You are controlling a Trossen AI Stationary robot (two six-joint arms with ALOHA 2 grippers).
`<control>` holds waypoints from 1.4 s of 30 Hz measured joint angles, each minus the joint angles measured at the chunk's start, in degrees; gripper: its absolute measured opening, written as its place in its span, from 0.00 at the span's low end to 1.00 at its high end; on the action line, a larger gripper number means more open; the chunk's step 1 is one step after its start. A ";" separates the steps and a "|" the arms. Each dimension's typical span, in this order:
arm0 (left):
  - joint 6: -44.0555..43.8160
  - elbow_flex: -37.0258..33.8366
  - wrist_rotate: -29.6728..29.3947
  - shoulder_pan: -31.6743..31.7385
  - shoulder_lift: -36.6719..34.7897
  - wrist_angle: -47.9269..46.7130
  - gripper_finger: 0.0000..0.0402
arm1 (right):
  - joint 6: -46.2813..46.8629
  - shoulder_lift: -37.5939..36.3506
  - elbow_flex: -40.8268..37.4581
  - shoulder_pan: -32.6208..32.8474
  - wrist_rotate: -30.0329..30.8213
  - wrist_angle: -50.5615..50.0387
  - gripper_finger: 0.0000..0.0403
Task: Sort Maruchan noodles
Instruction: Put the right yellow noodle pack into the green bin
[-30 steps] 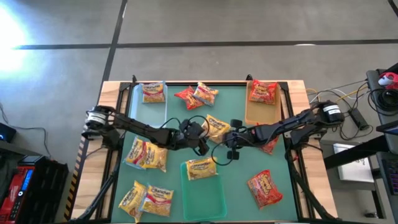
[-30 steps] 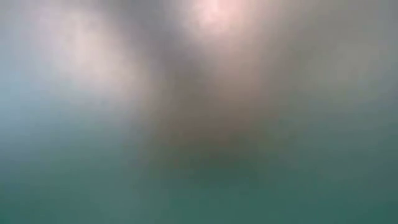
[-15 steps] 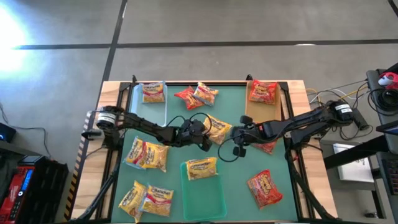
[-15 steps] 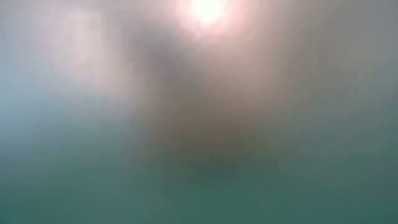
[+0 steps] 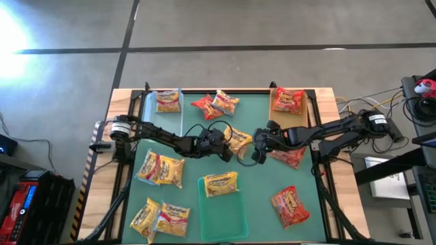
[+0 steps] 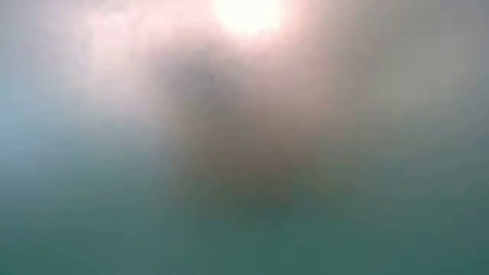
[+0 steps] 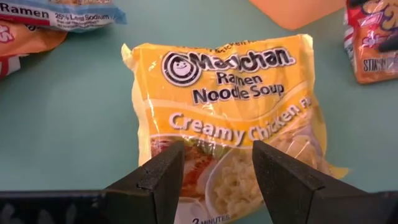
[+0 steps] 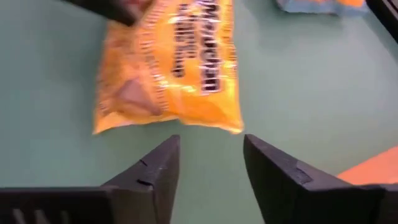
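Left wrist view: yellow packet [image 7: 227, 118] flat on bench [image 7: 68, 118], left gripper [image 7: 217, 180] fingers parted astride for pickup; right gripper [image 8: 208, 171] fingers apart, empty, nearby.

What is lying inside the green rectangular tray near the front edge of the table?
The green rectangular tray holds one yellow crinkly plastic noodle packet, lying flat at its far end. The rest of the tray floor shows bare. Whether anything lies under that packet cannot be seen.
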 joint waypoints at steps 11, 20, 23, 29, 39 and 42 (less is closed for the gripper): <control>0.36 0.00 0.79 0.35 0.50 -1.92 0.43 | -1.60 0.02 0.00 -14.88 -20.05 11.00 0.57; -0.61 -0.02 1.20 0.38 0.55 -6.05 0.43 | 1.87 0.04 0.00 -23.37 -30.75 15.23 0.59; -0.63 -0.02 1.06 0.48 0.53 -6.70 0.43 | 1.89 0.04 0.00 -23.40 -26.51 15.34 0.59; -0.67 -0.04 0.66 0.53 0.99 -7.17 0.43 | 3.39 0.04 0.00 -23.28 -20.40 14.95 0.57; -4.02 0.07 -0.44 0.55 4.80 -5.35 0.43 | 5.55 0.05 0.00 -23.26 -30.24 14.90 0.62; -3.85 0.02 -0.37 0.55 4.85 -5.30 0.43 | 5.55 0.52 0.00 -23.27 -31.37 14.94 0.66</control>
